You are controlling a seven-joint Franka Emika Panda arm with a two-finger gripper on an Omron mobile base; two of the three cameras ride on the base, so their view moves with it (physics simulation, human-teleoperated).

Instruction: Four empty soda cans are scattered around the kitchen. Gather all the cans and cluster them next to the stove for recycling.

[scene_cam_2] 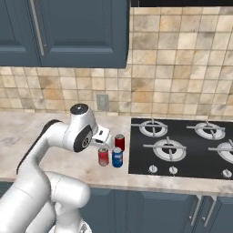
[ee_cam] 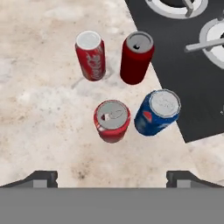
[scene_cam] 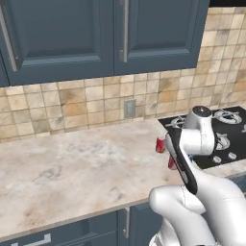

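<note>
All 4 cans (ee_cam: 127, 85) stand clustered at the worktop (ee_cam: 39, 109) edge beside the stove (ee_cam: 192, 74); gripper (ee_cam: 111, 177) spread wide, empty—best lift straight up, clear.

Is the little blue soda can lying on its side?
No, the small blue soda can with the silvery top stands upright on the beige stone counter, beside the black glass stove.

Beneath your open gripper (ee_cam: 112, 178), fingertips (ee_cam: 41, 178) spread wide and holding nothing, four upright cans stood clustered on the marbled counter (ee_cam: 39, 113), three red cans (ee_cam: 112, 121) and one blue can (ee_cam: 156, 112), just beside the stove (ee_cam: 192, 74) edge.
</note>
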